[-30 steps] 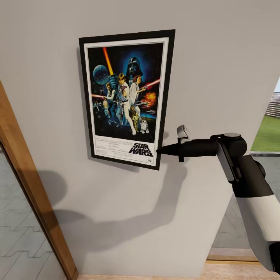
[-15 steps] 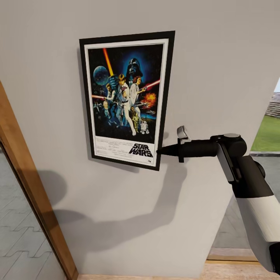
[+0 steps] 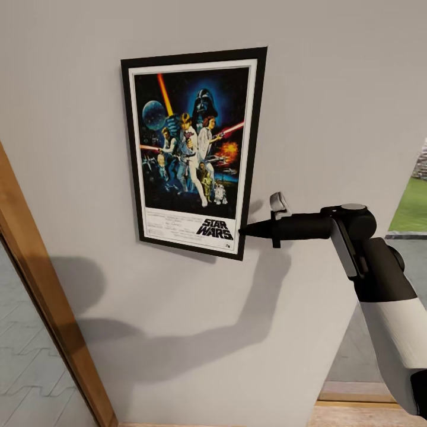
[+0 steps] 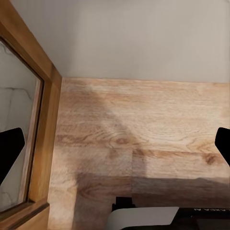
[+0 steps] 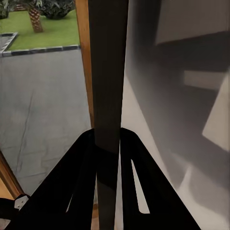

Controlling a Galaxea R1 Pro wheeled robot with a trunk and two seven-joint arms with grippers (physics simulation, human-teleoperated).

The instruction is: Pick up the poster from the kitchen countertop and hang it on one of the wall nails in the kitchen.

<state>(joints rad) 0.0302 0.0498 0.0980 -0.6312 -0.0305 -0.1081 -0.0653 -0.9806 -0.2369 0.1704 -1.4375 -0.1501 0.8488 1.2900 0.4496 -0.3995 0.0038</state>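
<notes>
Holding: right gripper [image 3: 243, 230] pinches the poster [image 3: 193, 148] at its lower right corner, fingers [image 5: 84, 172] closed on the frame's edge.
Poster: upright against the grey wall [image 3: 332, 107], long axis running 12 to 6 o'clock, lying toward 9 o'clock from the fingertips.
Nearer arm: the right.
Left gripper [image 4: 115, 148]: spread wide, nothing between its fingers, pointing at wooden floor [image 4: 139, 139].
Hidden: any nail behind the frame; whether the poster hangs on one cannot be told.
</notes>
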